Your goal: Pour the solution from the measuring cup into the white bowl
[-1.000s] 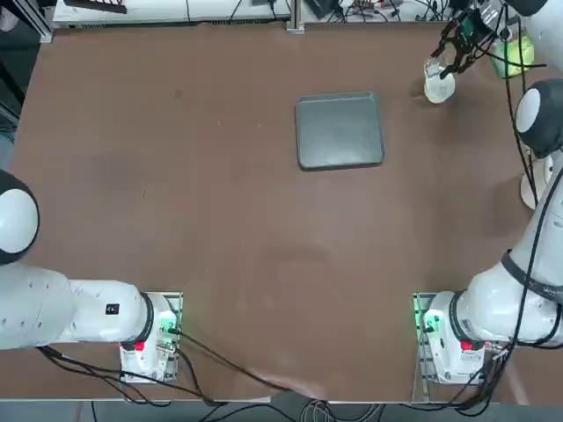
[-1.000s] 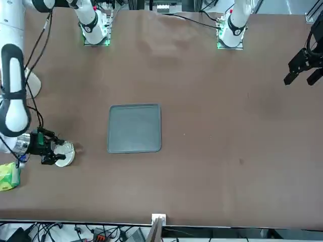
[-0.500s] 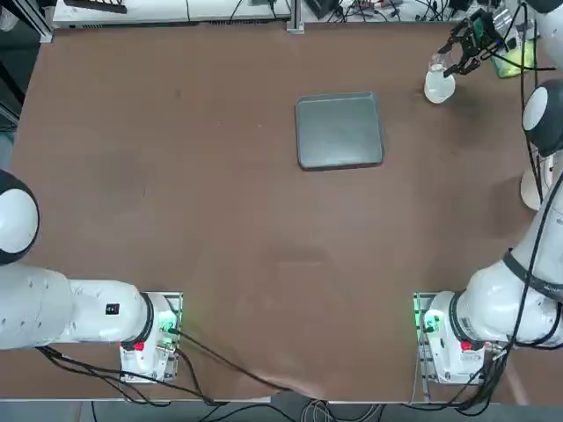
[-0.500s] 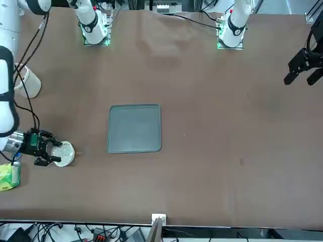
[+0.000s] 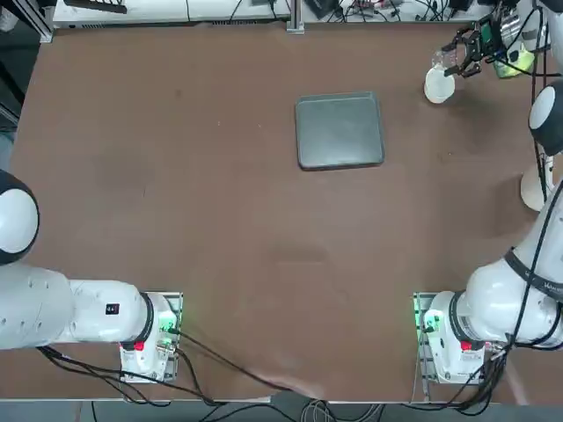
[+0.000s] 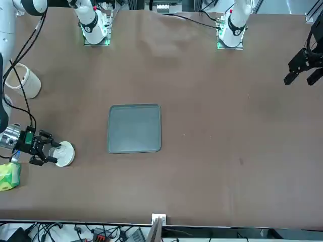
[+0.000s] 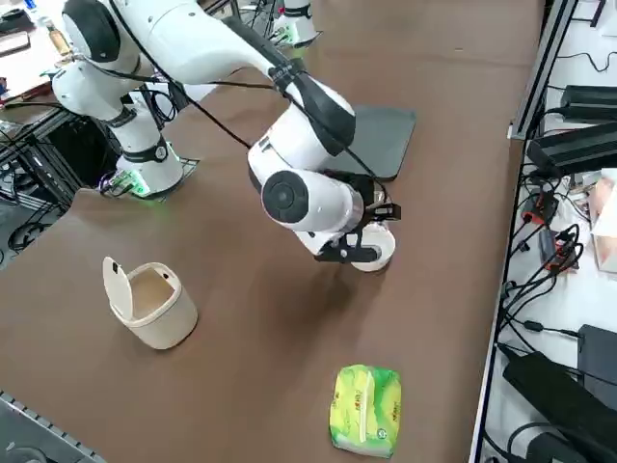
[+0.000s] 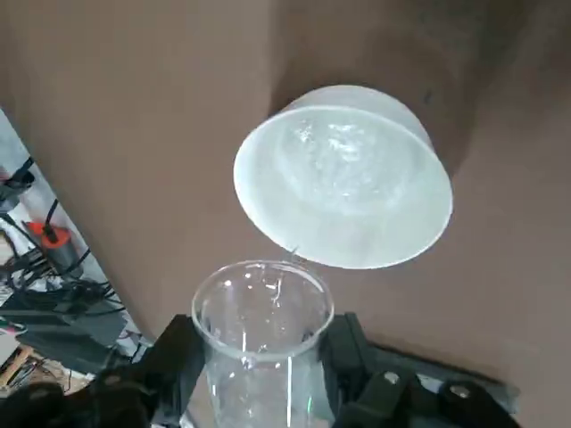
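While cables crowd the floor past the brown table, the right gripper, fingers clamped on the measuring cup, tips it over the white bowl near the far edge.

One white bowl, one measuring cup, one tray, one lidded bin.

A clear glass measuring cup is seen above a plain white bowl on a brown table; a grey tray, an off-white lidded bin and a yellow-green packet are also pictured; the right gripper is black.
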{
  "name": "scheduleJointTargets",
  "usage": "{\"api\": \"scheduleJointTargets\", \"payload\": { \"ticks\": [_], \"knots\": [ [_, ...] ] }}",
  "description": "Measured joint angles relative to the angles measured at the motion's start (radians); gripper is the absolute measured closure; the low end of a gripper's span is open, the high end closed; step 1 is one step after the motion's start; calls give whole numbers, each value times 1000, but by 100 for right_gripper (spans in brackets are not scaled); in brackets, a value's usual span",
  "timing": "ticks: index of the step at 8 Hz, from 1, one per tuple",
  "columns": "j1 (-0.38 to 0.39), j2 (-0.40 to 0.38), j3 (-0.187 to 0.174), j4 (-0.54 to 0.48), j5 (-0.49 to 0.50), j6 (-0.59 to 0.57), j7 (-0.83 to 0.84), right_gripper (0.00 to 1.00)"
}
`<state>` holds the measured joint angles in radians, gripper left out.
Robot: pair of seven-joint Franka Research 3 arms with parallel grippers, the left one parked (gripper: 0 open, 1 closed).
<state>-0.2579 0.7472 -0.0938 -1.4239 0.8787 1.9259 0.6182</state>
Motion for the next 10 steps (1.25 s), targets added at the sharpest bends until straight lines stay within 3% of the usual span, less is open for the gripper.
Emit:
{"api": "scheduleJointTargets", "payload": {
  "ticks": [2, 3, 7, 10],
  "knots": [
    [-7, -1, 0, -1, -6, 0, -12, 26],
    [-5, -2, 1, 3, -56, 1, -17, 26],
    [35, -15, 11, 90, -502, 2, 92, 26],
    [172, -64, 16, 105, -920, -41, 401, 26]
  ]
}}
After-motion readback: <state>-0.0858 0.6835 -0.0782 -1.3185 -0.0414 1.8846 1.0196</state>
